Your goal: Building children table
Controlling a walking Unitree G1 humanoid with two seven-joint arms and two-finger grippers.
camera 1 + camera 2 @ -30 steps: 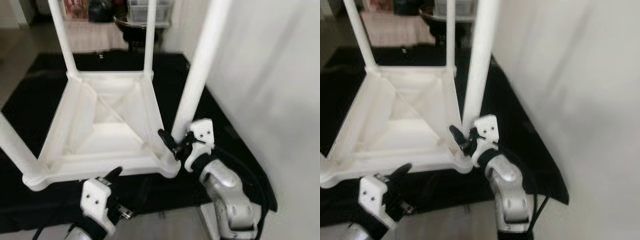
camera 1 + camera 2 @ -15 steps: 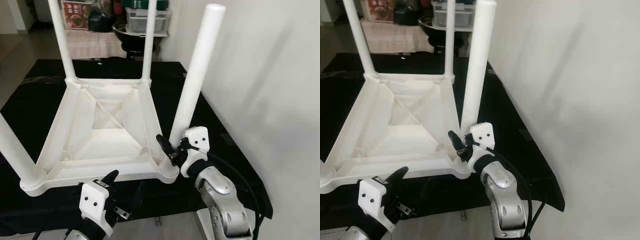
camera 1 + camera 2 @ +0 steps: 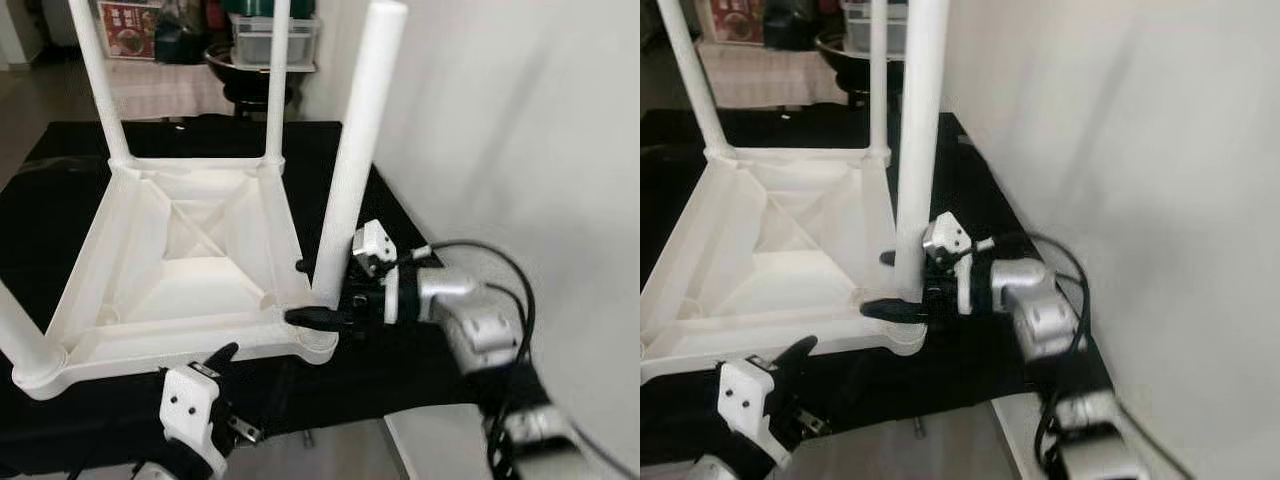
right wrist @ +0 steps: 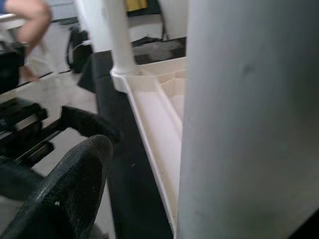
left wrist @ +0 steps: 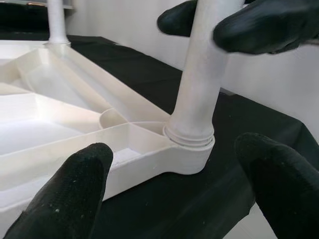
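Note:
A white children's table [image 3: 180, 290] lies upside down on a black mat [image 3: 60, 180], its legs pointing up. The near right leg [image 3: 350, 160] stands in the table's corner socket [image 5: 189, 144]. My right gripper [image 3: 297, 291] reaches in from the right, low on this leg. It is open, with one black finger [image 3: 315, 317] in front of the leg and one behind. The right wrist view shows a gap between a finger [image 4: 65, 199] and the leg [image 4: 249, 119]. My left gripper [image 5: 174, 164] is open and holds nothing, just in front of that corner.
A white wall [image 3: 520, 130] rises close on the right, along the mat's edge. Boxes and a dark bowl [image 3: 245, 65] stand behind the table. A person's arm [image 4: 25, 12] is in the background. Bare floor [image 3: 340, 455] lies at the mat's front edge.
The camera has shifted. My right wrist has turned and the arm now comes in from the right, its fingers lying level around the leg's base. The left gripper has stayed put.

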